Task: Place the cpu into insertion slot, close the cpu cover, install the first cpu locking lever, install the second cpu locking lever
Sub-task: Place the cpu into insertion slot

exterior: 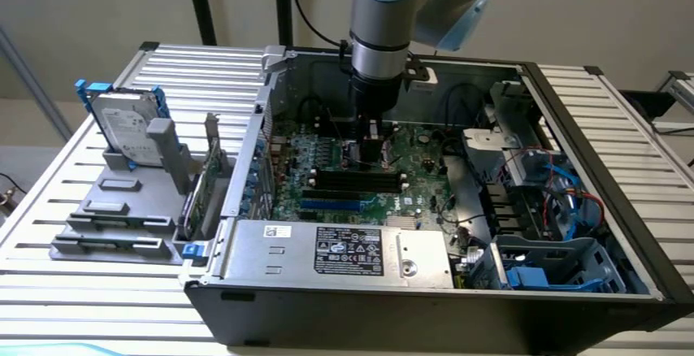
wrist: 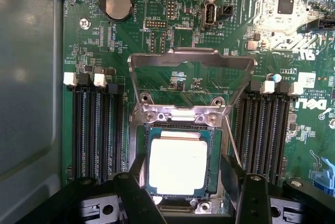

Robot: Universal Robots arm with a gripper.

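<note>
The cpu [wrist: 178, 164], a pale square chip, lies flat inside the insertion slot [wrist: 215, 150], framed by its thin metal rim. The cpu cover [wrist: 191, 56], a silvery frame with a central window, stands swung open away from the socket on its hinge. A thin metal locking lever [wrist: 233, 141] slants up beside the socket. My gripper [wrist: 183, 185] is open, with its black fingers [wrist: 133, 195] straddling the chip on either side and apart from it. In the exterior view my gripper [exterior: 372, 154] points straight down onto the motherboard [exterior: 423, 161] inside the computer case.
Black memory slots [wrist: 97, 130] flank the socket on both sides. A coin battery [wrist: 117, 3] sits on the board. The case holds a power supply [exterior: 347, 250] and a blue drive cage [exterior: 553, 262]. A hard drive [exterior: 125, 132] stands on a grey holder outside the case.
</note>
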